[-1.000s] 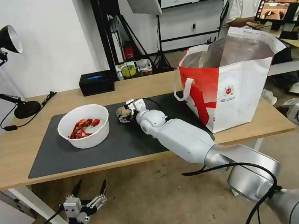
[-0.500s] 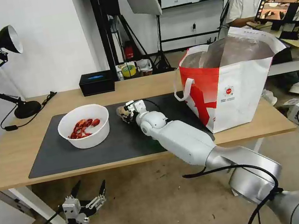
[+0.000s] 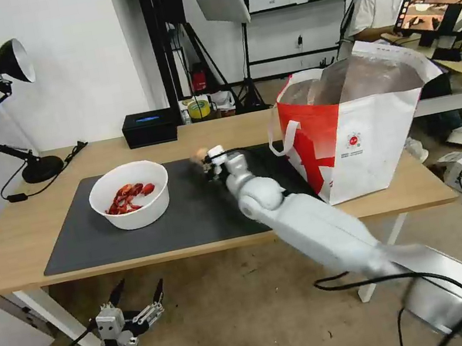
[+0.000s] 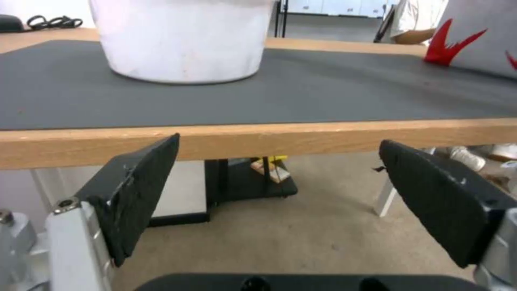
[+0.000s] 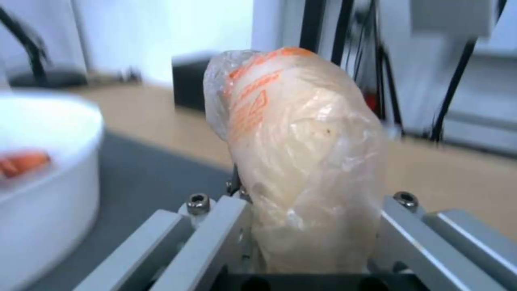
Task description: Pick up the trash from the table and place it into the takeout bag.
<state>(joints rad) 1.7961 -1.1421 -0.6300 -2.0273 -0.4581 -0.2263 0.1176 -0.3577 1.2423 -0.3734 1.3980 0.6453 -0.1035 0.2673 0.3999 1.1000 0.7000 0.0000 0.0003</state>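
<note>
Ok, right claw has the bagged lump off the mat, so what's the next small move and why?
Probably carry it right, toward the takeout bag's open top. The right claw is shut on the clear bag around a beige lump, held above the dark mat, and the tote stands open beside it. The left claw hangs open below the table edge.

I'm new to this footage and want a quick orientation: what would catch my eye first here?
The right gripper stands out, raised over the dark mat of the table and shut on a clear bag around a beige lump. To its right stands the big red-and-white takeout bag, mouth open; to its left sits a white bowl of red shellfish scraps. The left gripper hangs open below the table's front edge.
</note>
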